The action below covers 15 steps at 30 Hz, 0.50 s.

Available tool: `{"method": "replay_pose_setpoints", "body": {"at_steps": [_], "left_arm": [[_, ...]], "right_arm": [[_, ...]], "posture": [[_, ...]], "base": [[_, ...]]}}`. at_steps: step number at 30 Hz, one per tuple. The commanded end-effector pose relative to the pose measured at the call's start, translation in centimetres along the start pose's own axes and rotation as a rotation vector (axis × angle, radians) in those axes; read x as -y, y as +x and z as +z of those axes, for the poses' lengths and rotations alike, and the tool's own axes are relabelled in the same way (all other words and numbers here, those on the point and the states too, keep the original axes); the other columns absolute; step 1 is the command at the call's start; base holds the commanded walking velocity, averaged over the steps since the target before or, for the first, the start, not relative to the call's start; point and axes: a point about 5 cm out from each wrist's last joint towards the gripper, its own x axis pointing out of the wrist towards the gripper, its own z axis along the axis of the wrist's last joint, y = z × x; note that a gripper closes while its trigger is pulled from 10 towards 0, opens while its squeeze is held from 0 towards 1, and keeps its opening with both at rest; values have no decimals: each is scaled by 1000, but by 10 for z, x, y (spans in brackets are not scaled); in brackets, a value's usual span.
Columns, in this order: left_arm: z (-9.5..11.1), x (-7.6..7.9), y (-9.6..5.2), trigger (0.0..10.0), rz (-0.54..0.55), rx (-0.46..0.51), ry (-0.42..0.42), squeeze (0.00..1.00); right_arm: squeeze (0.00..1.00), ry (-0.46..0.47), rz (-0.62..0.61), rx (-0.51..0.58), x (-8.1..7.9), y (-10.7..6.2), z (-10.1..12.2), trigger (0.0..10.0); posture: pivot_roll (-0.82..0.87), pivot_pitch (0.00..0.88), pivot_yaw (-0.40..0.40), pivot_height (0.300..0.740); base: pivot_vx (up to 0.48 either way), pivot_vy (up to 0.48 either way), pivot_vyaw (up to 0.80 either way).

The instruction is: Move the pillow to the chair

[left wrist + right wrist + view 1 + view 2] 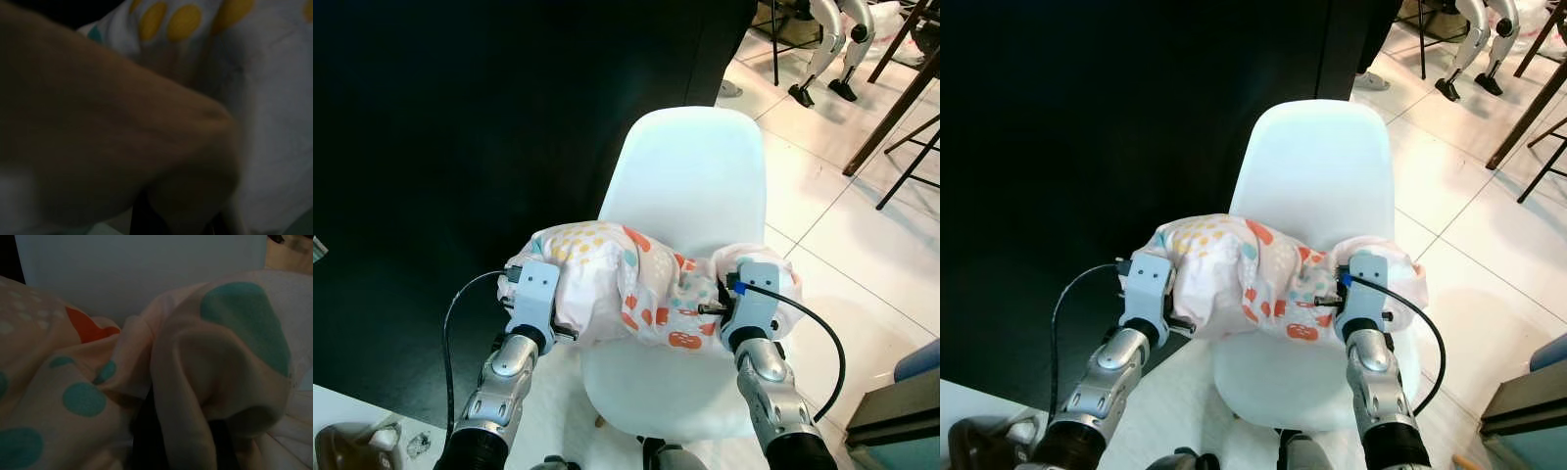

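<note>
A white pillow printed with orange, yellow and teal dots is held lengthwise just over the seat of a white plastic chair. My left gripper grips the pillow's left end, and my right gripper grips its right end. Bunched fabric hides the fingers of both. In the left wrist view the pillow is pressed close, yellow dots showing. The right wrist view has teal-dotted pillow folds wrapped around a dark finger, with the chair back behind.
A dark table stands to the left of and behind the chair. On the white tiled floor at the right are another robot's legs, wooden table legs and a blue object. A brown object lies at bottom left.
</note>
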Motion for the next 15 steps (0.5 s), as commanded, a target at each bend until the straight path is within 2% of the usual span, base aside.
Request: {"method": "replay_pose_setpoints", "body": {"at_steps": [1, 15], "left_arm": [[-12, 6, -4, 10000, -7, -54, -33, 0], [-13, 14, -4, 10000, -17, -71, -68, 0]], "right_arm": [[0, 8, 26, -75, -7, -6, -16, 10000], [0, -4, 30, -82, -7, -5, -13, 10000]], "posture": [[-47, 321, 3, 740], [-58, 307, -1, 740]], "base": [[0, -326, 0], [0, -334, 0]]}}
